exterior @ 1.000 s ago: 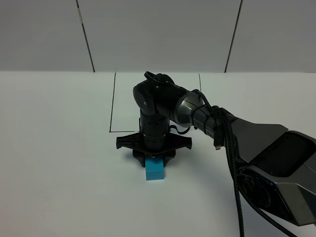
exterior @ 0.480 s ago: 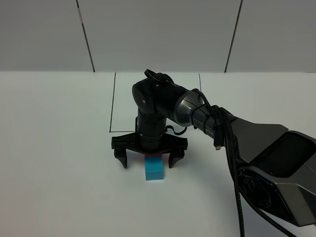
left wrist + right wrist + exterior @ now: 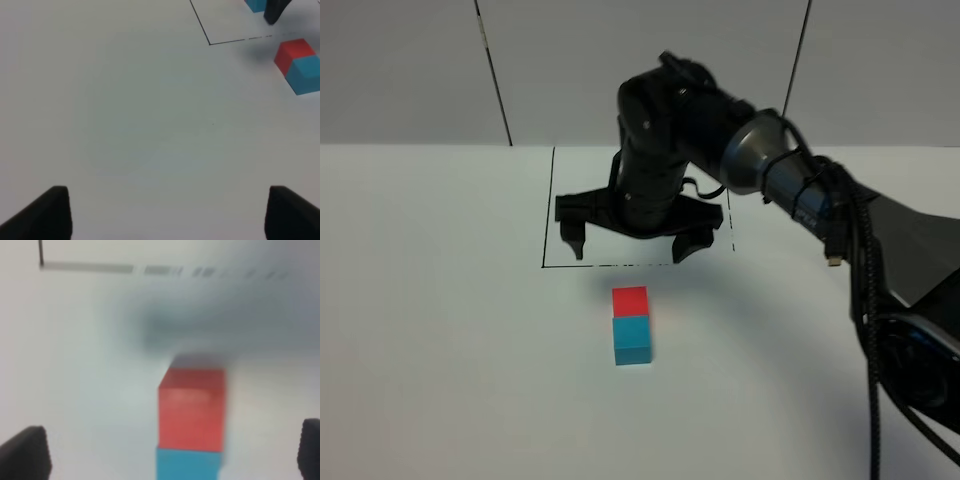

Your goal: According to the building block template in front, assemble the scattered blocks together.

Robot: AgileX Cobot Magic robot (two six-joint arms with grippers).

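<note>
The red cube (image 3: 630, 300) and the cyan cube (image 3: 633, 340) lie touching on the white table, red on the far side. They also show in the left wrist view, red (image 3: 294, 53) and cyan (image 3: 310, 74), and in the right wrist view, red (image 3: 192, 407) and cyan (image 3: 187, 465). My right gripper (image 3: 630, 243) is open and empty, raised above the front line of the black square (image 3: 547, 210). The arm hides the template in the high view. Only a cyan corner (image 3: 255, 5) of it shows inside the square, in the left wrist view. My left gripper (image 3: 172, 215) is open and empty, off to the left of the cubes.
The right arm's black links (image 3: 800, 190) reach in from the right across the table. A dark fingertip (image 3: 275, 10) of the right gripper shows at the square's edge. A grey panelled wall (image 3: 640, 70) stands behind the table.
My right gripper opened, let go of the red cube beside the cyan one, then rose and moved back toward the black square. The cubes stayed joined.
</note>
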